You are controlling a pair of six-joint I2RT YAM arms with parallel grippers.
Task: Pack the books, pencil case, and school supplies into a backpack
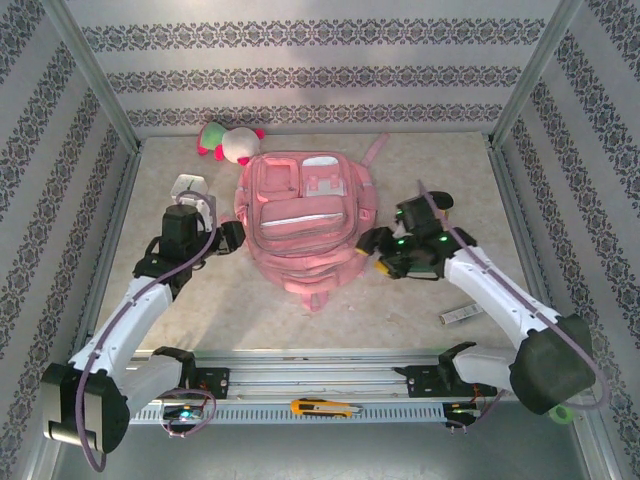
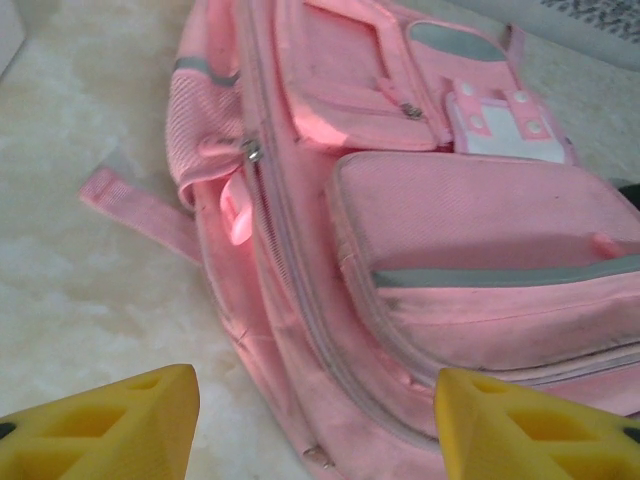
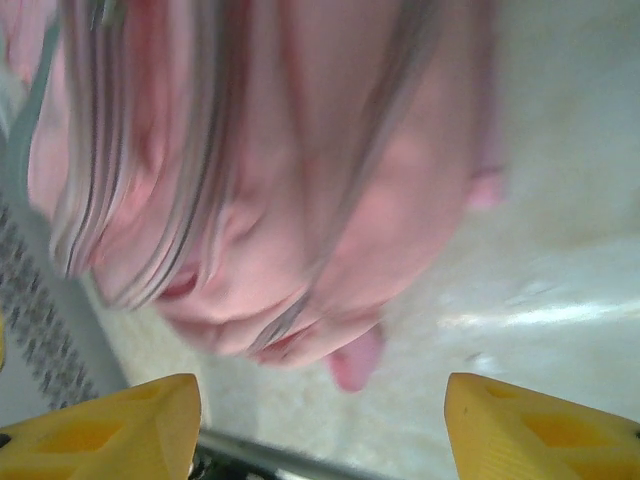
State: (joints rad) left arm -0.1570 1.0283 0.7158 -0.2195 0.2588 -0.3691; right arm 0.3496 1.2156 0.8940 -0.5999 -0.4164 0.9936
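Note:
The pink backpack (image 1: 300, 222) lies flat in the middle of the table, front pockets up and zips closed. My left gripper (image 1: 233, 238) is at its left side. It is open, its yellow fingertips (image 2: 120, 420) wide apart with the backpack's side seam (image 2: 300, 300) just ahead of them. My right gripper (image 1: 372, 243) is at the backpack's lower right and also open, holding nothing. The blurred pink fabric (image 3: 280, 200) and a small pink tab (image 3: 357, 362) hang ahead of it. Of the school supplies, a pale grey bar (image 1: 460, 314) lies left of my right arm and a yellow-and-black piece (image 1: 325, 407) rests on the front rail. A green book-like item is partly hidden under my right gripper.
A pink-and-white plush toy (image 1: 228, 140) lies behind the backpack. A white clock cube (image 1: 190, 187) stands behind my left arm, and a black oval lump (image 1: 437, 201) sits behind my right wrist. Patterned walls enclose the table on three sides.

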